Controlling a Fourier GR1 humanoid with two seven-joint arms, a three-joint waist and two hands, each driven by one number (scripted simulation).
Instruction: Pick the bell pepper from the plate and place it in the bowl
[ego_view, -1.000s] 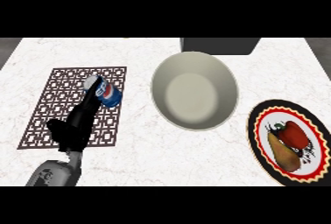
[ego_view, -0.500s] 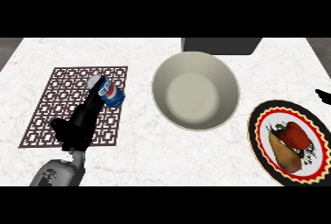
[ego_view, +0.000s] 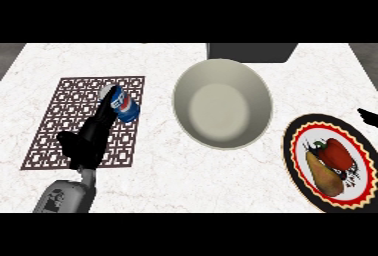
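A red bell pepper (ego_view: 337, 153) with a green stem lies on the patterned plate (ego_view: 297, 150) at the right, beside a brown pear (ego_view: 326, 174). The beige bowl (ego_view: 221, 102) stands at the middle, holding nothing. My left hand (ego_view: 90, 140) rests open on the lattice mat (ego_view: 74, 110), its straight fingers pointing up toward a blue soda can (ego_view: 125, 104). Only a black tip of my right hand (ego_view: 367, 116) shows at the right edge, above the plate's upper rim; its fingers are hidden.
A dark grey box (ego_view: 251, 52) stands behind the bowl at the counter's back edge. The white marble counter (ego_view: 155, 190) stretches between the mat, the bowl and the plate.
My right hand's tip has come into view at the right edge and moved a little further in and down toward the plate. The left hand and the objects have not moved.
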